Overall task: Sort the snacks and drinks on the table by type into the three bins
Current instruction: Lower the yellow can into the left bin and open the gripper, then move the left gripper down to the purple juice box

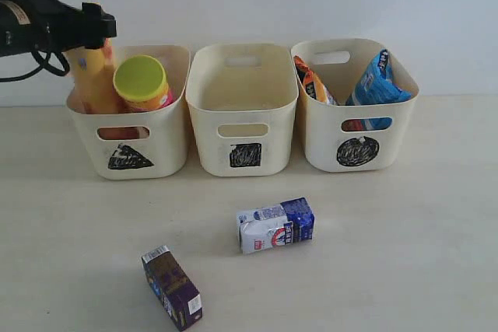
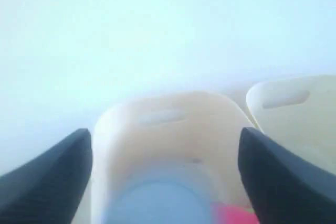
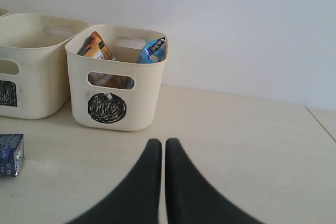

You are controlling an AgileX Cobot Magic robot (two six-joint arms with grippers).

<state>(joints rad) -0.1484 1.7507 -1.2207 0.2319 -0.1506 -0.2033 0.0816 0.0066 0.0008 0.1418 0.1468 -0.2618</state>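
Black fingers of your left gripper (image 2: 164, 136) stand wide apart, gripping nothing, at the exterior frame's upper left over the triangle bin (image 1: 128, 153), which holds the yellow canister (image 1: 92, 75) and pink canister (image 1: 142, 83). Your right gripper (image 3: 163, 148) is pressed together and empty, high over bare table (image 3: 252, 145). The orange bag (image 1: 313, 83) and blue bag (image 1: 379, 79) sit in the circle bin (image 1: 358, 149). The blue and white carton (image 1: 275, 225) lies mid-frame before the square bin (image 1: 241, 153). The purple carton (image 1: 173, 287) lies well apart, almost at the bottom edge.
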